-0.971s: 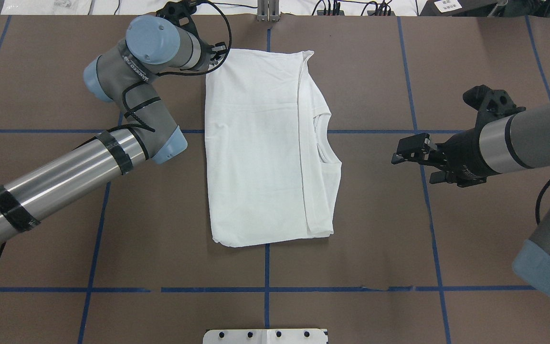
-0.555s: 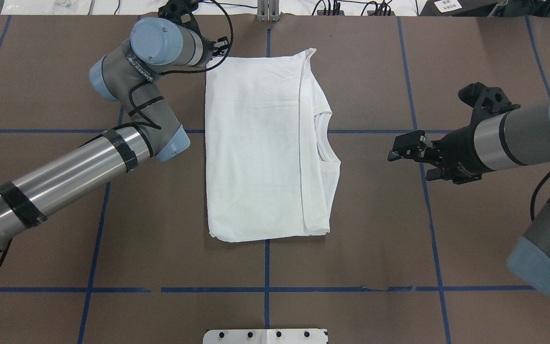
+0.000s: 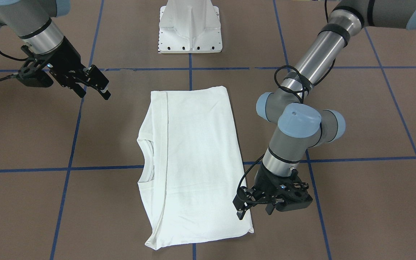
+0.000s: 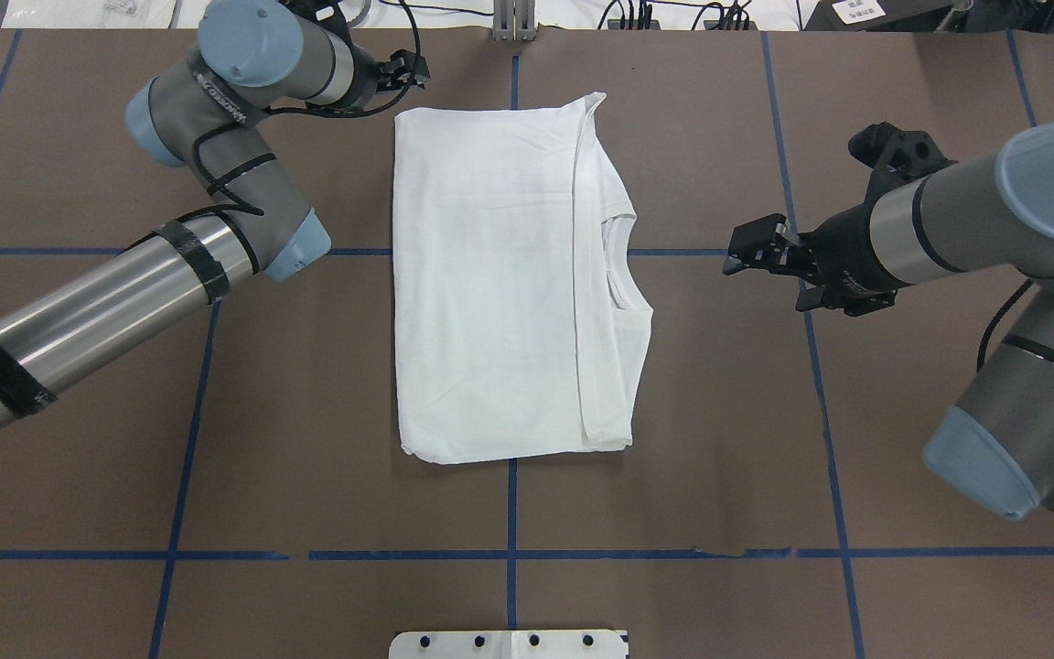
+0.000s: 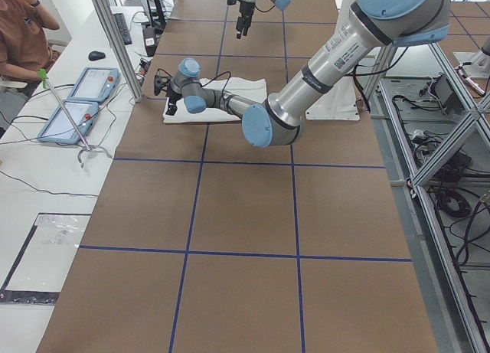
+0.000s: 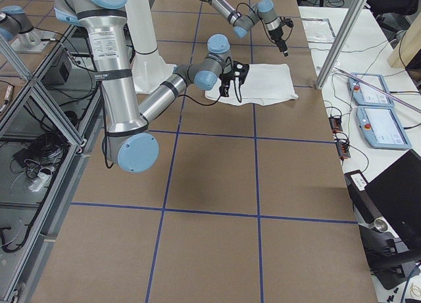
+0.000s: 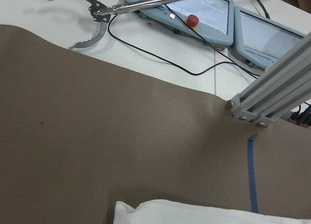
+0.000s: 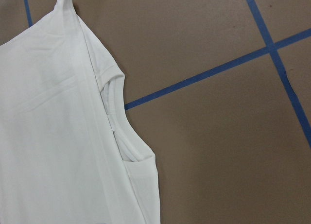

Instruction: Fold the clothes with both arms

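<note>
The brown table, marked with blue tape lines, fills the overhead view. The left arm is seen entering from the lower left of that view and is bent up toward the upper left. The right arm is seen entering from the right edge and is stretched toward the centre.

The white shirt is laid flat at the middle of the overhead view. It is folded into a tall rectangle, and one folded layer is lapped over the rest along a line near its right side. The white pedestal is seen at the top centre of the front-facing view, apart from the shirt.

The left gripper is held just off the shirt's upper left corner in the overhead view. Its jaws are parted and nothing is gripped. No finger touches the cloth.

The right gripper is held to the right of the shirt, near it but apart from it. Its jaws are spread and empty. The ribbed collar is seen on the shirt's right edge and is turned toward the right gripper.
</note>
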`<state>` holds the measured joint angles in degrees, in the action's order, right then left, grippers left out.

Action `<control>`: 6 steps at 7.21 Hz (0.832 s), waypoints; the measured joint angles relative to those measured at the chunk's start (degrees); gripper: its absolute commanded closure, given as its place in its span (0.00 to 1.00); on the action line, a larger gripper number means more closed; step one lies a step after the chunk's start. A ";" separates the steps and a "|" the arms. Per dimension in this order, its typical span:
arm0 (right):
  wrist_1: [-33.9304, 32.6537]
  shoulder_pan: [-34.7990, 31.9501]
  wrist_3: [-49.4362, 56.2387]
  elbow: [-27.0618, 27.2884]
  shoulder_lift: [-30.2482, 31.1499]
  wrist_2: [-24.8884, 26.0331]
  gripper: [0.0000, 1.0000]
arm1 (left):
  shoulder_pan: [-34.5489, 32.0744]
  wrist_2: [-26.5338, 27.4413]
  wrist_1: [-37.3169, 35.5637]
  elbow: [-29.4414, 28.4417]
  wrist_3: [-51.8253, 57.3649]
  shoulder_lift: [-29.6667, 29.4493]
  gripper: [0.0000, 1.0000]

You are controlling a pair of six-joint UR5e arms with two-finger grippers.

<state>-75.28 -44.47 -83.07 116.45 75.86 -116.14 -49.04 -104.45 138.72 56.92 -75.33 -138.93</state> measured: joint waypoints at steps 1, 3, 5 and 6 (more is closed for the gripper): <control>-6.52 0.44 4.67 -1.07 -3.71 1.13 0.00 | -0.49 -3.50 -2.39 5.77 0.61 4.10 0.00; -15.23 3.42 11.06 -5.22 -11.16 5.54 0.00 | -0.75 -7.49 -6.28 19.82 2.49 14.29 0.00; -16.96 7.57 14.23 -10.91 -17.55 9.05 0.00 | -0.82 -10.74 -11.88 32.65 4.47 22.14 0.00; -17.14 9.65 16.48 -12.86 -19.23 10.72 0.00 | -0.83 -11.99 -15.84 37.91 6.86 24.74 0.00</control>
<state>-92.43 -34.82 -66.59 103.60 56.64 -105.42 -49.87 -116.44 122.88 94.83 -68.47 -114.19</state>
